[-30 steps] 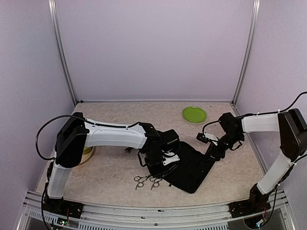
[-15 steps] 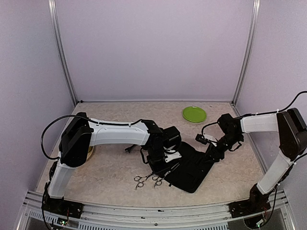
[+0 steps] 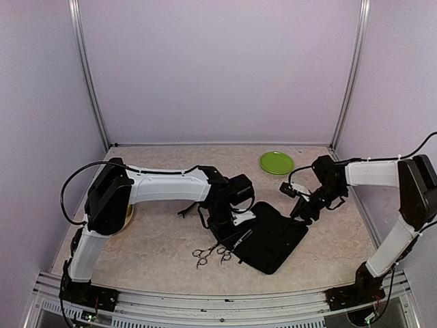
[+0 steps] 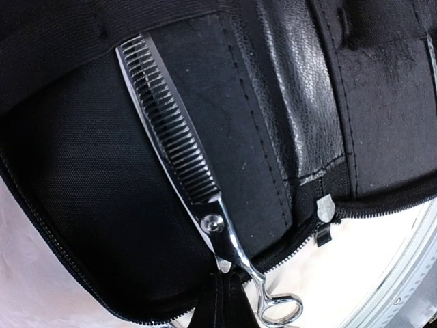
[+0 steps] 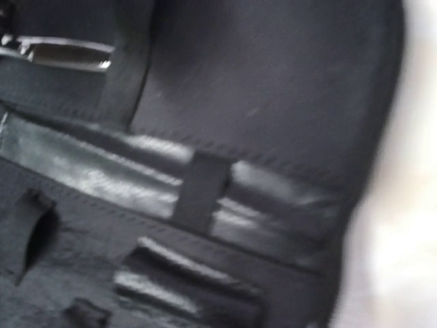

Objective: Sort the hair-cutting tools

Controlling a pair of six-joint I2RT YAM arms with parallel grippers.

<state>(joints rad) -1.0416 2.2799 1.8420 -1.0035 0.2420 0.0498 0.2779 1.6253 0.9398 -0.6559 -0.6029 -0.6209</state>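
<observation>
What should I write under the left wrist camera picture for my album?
Toothed scissors lie in the open black case, ring handle poking out past the zipper.

toothed scissors [image 4: 179, 147]: blades shut, lying on case [image 4: 82, 205] | second scissors [image 3: 202, 255]: just beside it
</observation>
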